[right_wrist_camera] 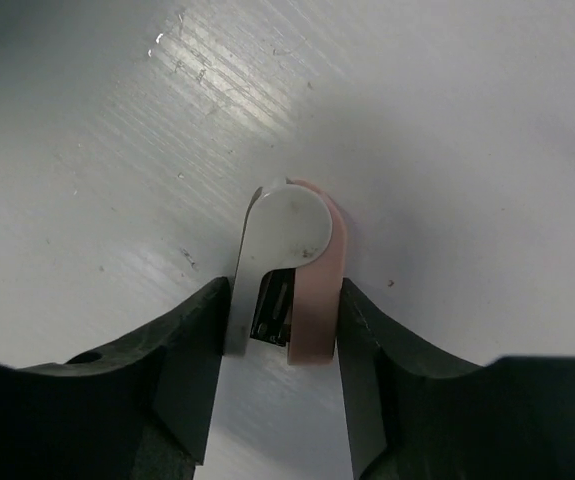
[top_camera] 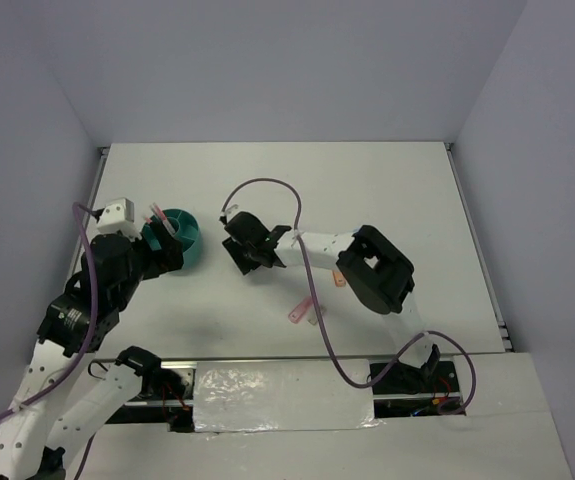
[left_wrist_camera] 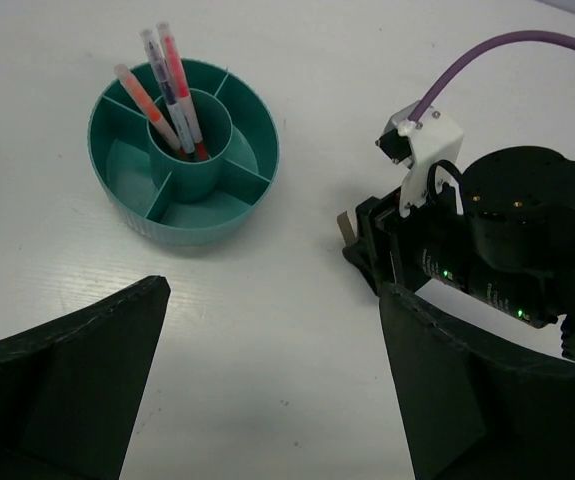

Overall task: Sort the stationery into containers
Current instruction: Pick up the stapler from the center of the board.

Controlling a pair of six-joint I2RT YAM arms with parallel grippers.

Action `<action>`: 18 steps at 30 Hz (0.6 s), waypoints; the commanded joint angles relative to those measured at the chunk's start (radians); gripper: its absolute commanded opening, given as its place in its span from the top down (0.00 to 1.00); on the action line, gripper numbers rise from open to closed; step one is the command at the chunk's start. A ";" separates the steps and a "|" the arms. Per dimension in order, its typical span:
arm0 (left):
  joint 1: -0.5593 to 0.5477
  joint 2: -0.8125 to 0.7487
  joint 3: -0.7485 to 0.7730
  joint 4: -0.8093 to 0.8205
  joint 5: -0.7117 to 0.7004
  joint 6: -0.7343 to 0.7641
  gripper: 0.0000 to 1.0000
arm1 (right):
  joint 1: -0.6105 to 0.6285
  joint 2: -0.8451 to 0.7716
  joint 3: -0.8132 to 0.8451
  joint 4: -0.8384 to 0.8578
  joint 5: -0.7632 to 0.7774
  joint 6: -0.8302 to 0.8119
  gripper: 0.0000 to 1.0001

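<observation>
Teal plastic organiser [left_wrist_camera: 197, 232] sits on the white table [left_wrist_camera: 307, 90], a low round tub with a central cup ringed by wedge compartments. Three pens [left_wrist_camera: 173, 60], pink and orange, stand in the central cup, leaning to one side. The left tool [left_wrist_camera: 275, 290] hovers just beside the organiser, its fingers spread wide. Near the organiser's right, the right tool [right_wrist_camera: 285, 300] is down at the table. Its fingers press against both sides of a small pink-and-white piece [right_wrist_camera: 287, 225] lying flat on the surface. A loose pink piece [top_camera: 300, 312] and a loose orange piece [top_camera: 339, 278] lie near the right arm.
</observation>
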 commanded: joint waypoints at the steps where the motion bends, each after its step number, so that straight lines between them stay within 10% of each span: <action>1: 0.004 0.010 -0.001 0.021 0.025 0.000 0.01 | -0.002 -0.009 -0.018 -0.011 0.038 0.009 0.51; 5: 0.004 0.025 0.010 0.036 0.122 -0.044 0.01 | 0.009 -0.173 -0.190 0.101 -0.020 -0.009 0.94; 9: 0.004 0.087 0.037 0.090 0.353 -0.082 0.01 | 0.044 -0.484 -0.502 0.485 -0.215 -0.069 0.96; 18: -0.016 0.202 -0.039 0.335 0.706 -0.296 0.03 | 0.135 -0.884 -0.693 0.594 -0.237 -0.115 1.00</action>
